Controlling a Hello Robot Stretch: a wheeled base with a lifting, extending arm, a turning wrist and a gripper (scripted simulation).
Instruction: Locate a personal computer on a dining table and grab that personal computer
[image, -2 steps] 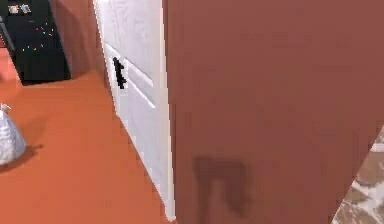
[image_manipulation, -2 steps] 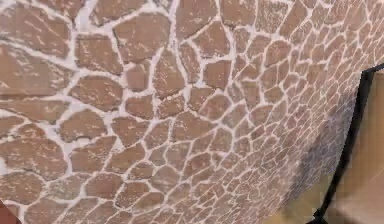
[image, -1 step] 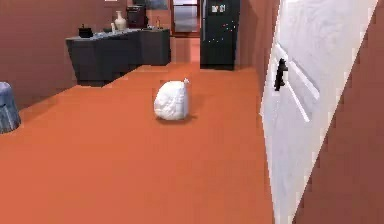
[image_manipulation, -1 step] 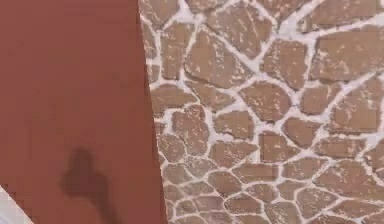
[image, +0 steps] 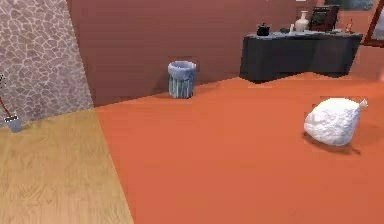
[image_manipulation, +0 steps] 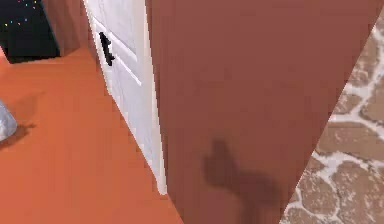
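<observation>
blue bin (image: 182, 79), contents hidden; white bag (image: 334, 122) well apart; end effector: cannot tell.

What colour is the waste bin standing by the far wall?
Pale blue; the waste bin shows best in the forward view.

so the robot's base sits with its arm side facing a reddish-brown wall (image_manipulation: 250, 90) up close, a white door (image_manipulation: 125, 80) beside it toward the front; its front end faces out across orange floor (image: 230, 150)
</observation>
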